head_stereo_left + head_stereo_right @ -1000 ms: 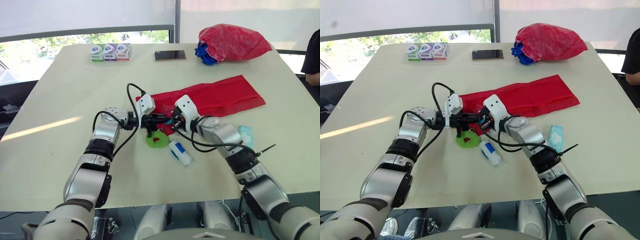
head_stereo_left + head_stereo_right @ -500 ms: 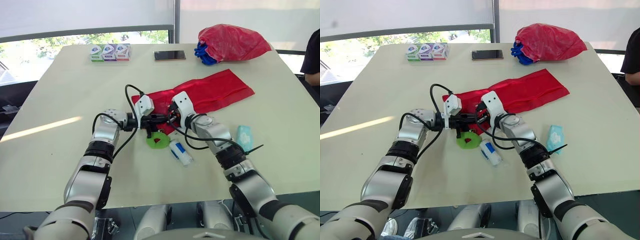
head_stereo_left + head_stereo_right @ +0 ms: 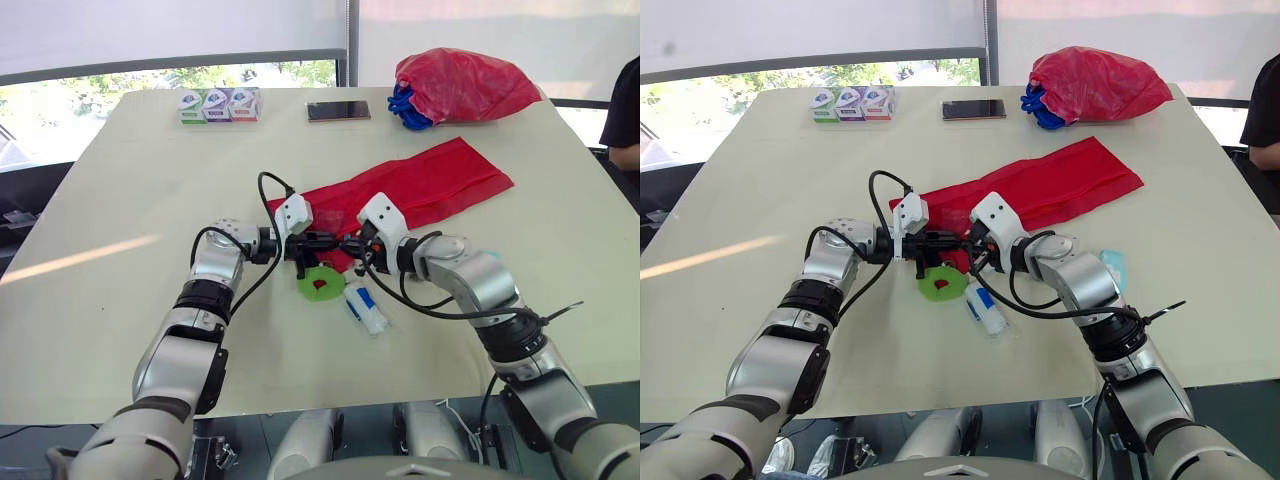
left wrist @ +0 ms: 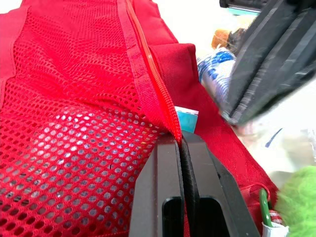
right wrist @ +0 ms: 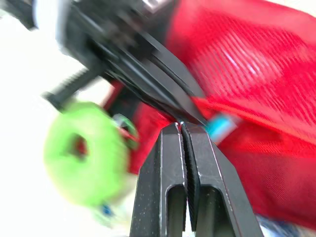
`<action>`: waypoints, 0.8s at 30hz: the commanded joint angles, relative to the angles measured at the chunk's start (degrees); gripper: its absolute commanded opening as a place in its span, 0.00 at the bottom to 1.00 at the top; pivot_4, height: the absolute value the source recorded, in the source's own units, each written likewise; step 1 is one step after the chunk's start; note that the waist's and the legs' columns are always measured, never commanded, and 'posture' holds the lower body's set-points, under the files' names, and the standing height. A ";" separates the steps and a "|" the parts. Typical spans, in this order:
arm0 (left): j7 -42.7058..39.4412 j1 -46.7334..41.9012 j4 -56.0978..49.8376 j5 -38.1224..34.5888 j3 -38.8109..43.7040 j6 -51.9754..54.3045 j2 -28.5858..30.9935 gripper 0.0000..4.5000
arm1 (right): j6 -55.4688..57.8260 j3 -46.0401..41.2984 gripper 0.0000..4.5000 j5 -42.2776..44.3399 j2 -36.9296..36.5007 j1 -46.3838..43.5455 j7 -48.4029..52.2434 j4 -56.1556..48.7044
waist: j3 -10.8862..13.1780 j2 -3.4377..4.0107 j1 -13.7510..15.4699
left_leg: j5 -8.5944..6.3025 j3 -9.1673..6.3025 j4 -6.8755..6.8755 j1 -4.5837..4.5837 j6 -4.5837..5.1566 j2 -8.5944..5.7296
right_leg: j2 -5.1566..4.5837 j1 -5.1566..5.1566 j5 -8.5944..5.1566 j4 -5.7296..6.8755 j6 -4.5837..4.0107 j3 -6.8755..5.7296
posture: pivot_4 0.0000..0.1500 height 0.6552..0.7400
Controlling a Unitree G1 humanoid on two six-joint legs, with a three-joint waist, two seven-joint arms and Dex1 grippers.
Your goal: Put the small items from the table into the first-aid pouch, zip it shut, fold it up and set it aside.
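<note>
The red first-aid pouch [image 3: 430, 180] lies unfolded mid-table, its mesh side up. My left gripper [image 3: 323, 243] is shut on the pouch's zipper edge [image 4: 174, 132] at the near left corner. My right gripper [image 3: 352, 247] is shut, pointing at the left one, its tips just beside the pouch edge [image 5: 217, 113]; nothing shows between its fingers. A light-blue packet [image 4: 186, 118] sits inside the pouch opening. A green ring-shaped item [image 3: 320, 283] and a white-and-blue tube [image 3: 366, 307] lie just in front of the grippers. A teal packet [image 3: 1112, 264] lies behind my right forearm.
At the far side of the table are a red plastic bag [image 3: 465, 82] with something blue [image 3: 405, 108] beside it, a dark phone [image 3: 339, 110] and three small boxes [image 3: 220, 103]. A person [image 3: 625, 110] stands at the right edge.
My right arm swung its elbow outward and its gripper drew slightly away from the pouch edge. The pouch's far end shifted toward the far side. My left gripper kept its hold.
</note>
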 commanded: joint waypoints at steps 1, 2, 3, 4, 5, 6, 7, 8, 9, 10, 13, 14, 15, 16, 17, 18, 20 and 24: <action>-1.19 -1.07 -0.38 -0.39 0.49 -0.80 -0.10 0.00 | -1.53 -1.36 0.02 -0.93 0.94 -1.43 -1.99 0.85 | 0.00 0.00 0.00 | 0.00 0.00 0.00 0.00 0.00 0.00 | 0.00 0.00 0.00 0.00 0.00 0.00 | 1.00 1.00; -1.30 -1.10 -0.45 -0.40 0.48 -0.73 -0.12 0.00 | -1.99 -0.87 0.02 -1.78 1.01 -1.54 -2.63 1.92 | 0.00 0.00 0.05 | 0.00 0.00 0.00 0.00 0.00 0.00 | 0.00 0.00 0.00 0.00 0.00 0.00 | 1.00 1.00; -1.34 -1.15 -0.45 -0.39 0.49 -0.69 -0.15 0.00 | -2.49 -0.34 0.02 -2.56 0.91 -1.65 -2.99 2.79 | 0.00 0.00 0.10 | 0.00 0.01 0.01 0.00 0.00 -0.01 | 0.00 0.00 0.00 0.01 0.00 0.00 | 1.00 1.00; -1.38 -1.17 -0.49 -0.39 0.51 -0.64 -0.18 0.00 | -3.14 0.11 0.02 -3.37 0.87 -1.78 -3.38 3.66 | 0.00 -0.01 0.09 | 0.00 0.00 0.01 -0.01 0.00 -0.01 | 0.00 0.00 0.00 0.01 0.00 -0.01 | 1.00 1.00; -1.58 -1.13 -0.58 -0.46 0.52 -0.58 -0.23 0.00 | -3.56 -0.02 0.02 -3.77 1.30 -1.92 -4.04 4.67 | 0.00 -0.01 0.07 | 0.00 0.01 0.01 -0.01 0.00 -0.01 | 0.00 0.00 0.00 0.00 0.00 0.00 | 1.00 1.00; -1.81 -1.03 -0.74 -0.54 0.52 -0.51 -0.30 0.00 | -3.96 -0.19 0.02 -4.10 1.81 -2.14 -4.55 5.82 | 0.00 -0.01 0.06 | 0.00 0.01 0.01 0.00 0.00 -0.01 | 0.00 0.00 0.00 0.00 0.00 0.00 | 1.00 1.00; -1.96 -0.86 -1.00 -0.56 0.49 -0.47 -0.35 0.00 | -4.39 -0.31 0.02 -4.56 2.35 -2.39 -5.15 7.09 | 0.00 -0.01 0.04 | 0.00 0.02 0.01 0.00 0.00 -0.01 | 0.00 0.00 0.00 0.00 0.00 0.00 | 1.00 1.00; -2.11 -0.67 -1.31 -0.60 0.47 -0.36 -0.42 0.00 | -4.85 -0.20 0.02 -5.10 2.75 -2.63 -5.57 8.34 | 0.00 -0.01 0.01 | 0.00 0.02 0.01 0.00 0.00 -0.01 | 0.00 -0.01 0.00 0.01 0.00 0.00 | 1.00 1.00; -2.12 -0.60 -1.43 -0.59 0.46 -0.31 -0.51 0.00 | -5.27 -0.04 0.02 -5.38 3.04 -2.84 -5.57 9.35 | 0.00 -0.01 -0.01 | 0.00 0.02 0.01 0.01 0.00 -0.01 | 0.00 -0.01 0.00 0.01 0.00 0.00 | 1.00 1.00; -2.11 -0.59 -1.45 -0.55 0.47 -0.31 -0.60 0.00 | -5.49 -0.06 0.02 -5.51 3.38 -3.00 -5.58 10.11 | 0.00 -0.01 -0.01 | 0.00 0.02 0.01 0.01 0.00 -0.01 | 0.00 -0.02 0.00 0.03 0.00 0.00 | 1.00 1.00; -2.27 -0.40 -1.91 -0.62 0.42 -0.08 -0.94 0.00 | -6.80 -1.21 0.02 -5.73 5.69 -3.85 -6.85 12.59 | -0.01 -0.01 -0.05 | 0.00 0.03 0.01 0.00 0.00 -0.01 | 0.00 -0.02 0.00 0.02 0.00 0.01 | 1.00 1.00; -2.35 -0.27 -2.16 -0.64 0.34 -0.04 -1.09 0.00 | -7.19 -1.19 0.02 -5.94 6.35 -4.14 -7.12 13.40 | -0.01 -0.01 -0.03 | 0.00 0.03 0.01 0.00 0.00 -0.01 | 0.00 -0.02 0.00 0.03 0.00 0.01 | 1.00 1.00; -2.47 -0.08 -2.51 -0.70 0.23 0.06 -1.26 0.00 | -7.69 -1.06 0.02 -6.22 7.05 -4.42 -7.44 14.22 | -0.02 -0.03 -0.03 | 0.00 0.03 0.01 0.01 0.00 -0.01 | 0.00 -0.02 0.00 0.03 0.00 0.01 | 1.00 1.00; -2.58 0.11 -2.86 -0.76 0.10 0.18 -1.47 0.00 | -8.32 -1.00 0.02 -6.42 7.77 -4.67 -7.75 15.03 | -0.03 -0.04 -0.03 | 0.00 0.03 0.01 0.01 0.00 -0.01 | 0.00 -0.02 0.00 0.04 0.00 0.01 | 1.00 1.00; -2.72 0.29 -3.18 -0.81 -0.03 0.29 -1.67 0.00 | -9.01 -1.14 0.02 -6.60 8.62 -4.94 -8.18 15.94 | -0.03 -0.04 -0.03 | 0.00 0.03 0.01 0.01 0.00 -0.01 | 0.00 -0.02 0.00 0.04 0.00 0.01 | 1.00 1.00; -2.96 0.50 -3.54 -0.84 -0.20 0.36 -1.82 0.00 | -9.89 -1.58 0.02 -6.79 9.59 -5.21 -9.02 16.95 | -0.06 -0.05 -0.06 | 0.00 0.03 0.01 0.01 0.00 -0.01 | 0.00 -0.02 0.00 0.04 0.00 0.01 | 1.00 1.00; -3.17 0.71 -3.95 -0.87 -0.33 0.54 -2.08 0.00 | -12.65 -2.24 0.02 -7.18 11.09 -5.72 -9.89 18.77 | -0.08 -0.06 -0.09 | 0.00 0.03 0.01 0.03 -0.01 -0.01 | 0.00 -0.02 0.00 0.06 0.00 0.01 | 1.00 1.00; -3.33 1.01 -4.56 -0.69 -0.29 0.96 -2.45 0.00 | -16.98 -5.38 0.02 -6.37 14.47 -6.02 -11.50 20.85 | -0.10 -0.08 -0.17 | 0.01 0.03 0.01 0.05 -0.01 0.00 | 0.02 -0.02 0.00 0.10 0.00 0.02 | 1.00 1.00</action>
